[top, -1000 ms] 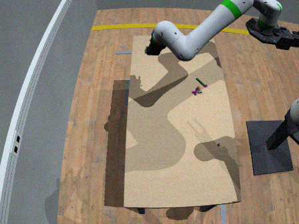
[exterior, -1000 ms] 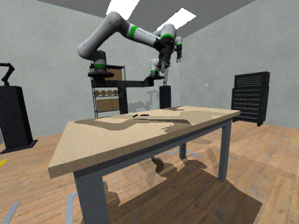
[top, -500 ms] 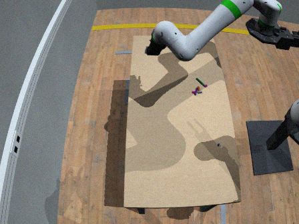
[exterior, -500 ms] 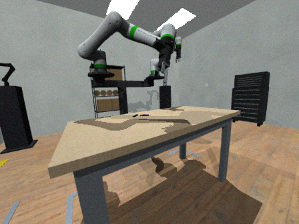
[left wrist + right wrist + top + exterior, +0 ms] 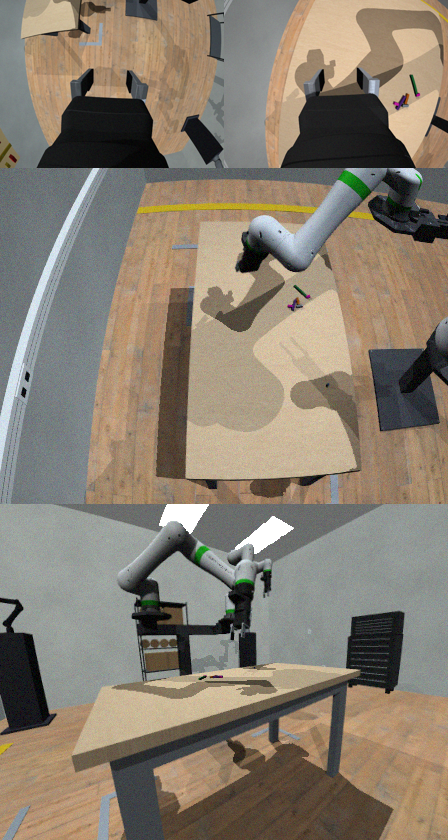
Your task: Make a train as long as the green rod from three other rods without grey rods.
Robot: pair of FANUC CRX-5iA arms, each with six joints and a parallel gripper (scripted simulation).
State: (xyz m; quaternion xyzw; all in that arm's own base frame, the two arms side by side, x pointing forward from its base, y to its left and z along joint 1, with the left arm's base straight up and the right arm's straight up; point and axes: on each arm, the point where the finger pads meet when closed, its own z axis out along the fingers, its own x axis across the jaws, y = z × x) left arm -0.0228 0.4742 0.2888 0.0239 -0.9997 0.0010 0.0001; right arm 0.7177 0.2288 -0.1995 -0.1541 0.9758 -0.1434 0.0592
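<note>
Rods (image 5: 301, 291) (image 5: 413, 84) lie beyond the right pincer (image 5: 244, 266) (image 5: 239, 633) (image 5: 340, 75), open, pointing downward.

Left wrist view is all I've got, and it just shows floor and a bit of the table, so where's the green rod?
Observer: The green rod lies on the table, with a magenta rod at one end.

Operator: And the orange rod?

Observer: The orange rod is beside the purple rod.

Operator: Is the right end effector holding anything?

Observer: No, the right end effector is open above the table.
</note>
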